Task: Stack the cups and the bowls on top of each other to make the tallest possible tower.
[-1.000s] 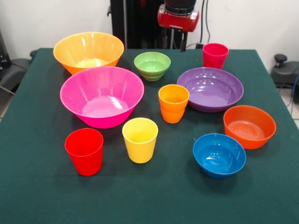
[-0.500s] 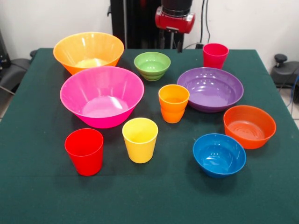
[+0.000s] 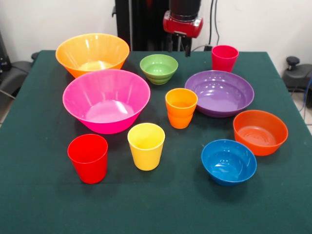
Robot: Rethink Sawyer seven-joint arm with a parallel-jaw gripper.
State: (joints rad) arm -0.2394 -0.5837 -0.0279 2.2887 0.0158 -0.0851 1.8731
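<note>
Tabletop covered in dark green cloth fills most of the frame, its lower part bare. Nearest, at lower left, stands the red cup, upright, with the yellow cup just beside it to the right; the two are close but apart. At lower right sits the medium blue bowl, and just above and right of it the medium orange bowl, their rims near each other. In the middle stands the orange cup, between the big hot-pink bowl on the left and the wide purple bowl on the right, close to the purple rim. Above the hot-pink bowl, at upper left, rests the big orange-yellow bowl, partly hidden behind its rim. The small ribbed green bowl stands at upper centre, and the crimson-pink cup at upper right, just behind the purple bowl. That makes four cups and six bowls, all upright, mouths up, none nested or piled, so no tower stands. No label or writing can be read on any piece. At the top edge hangs the hand under a red and black wrist, above the far rim of the tabletop, between the green bowl and the crimson-pink cup, clear of both; its thin dark fingers hold nothing, and they are spread apart.
</note>
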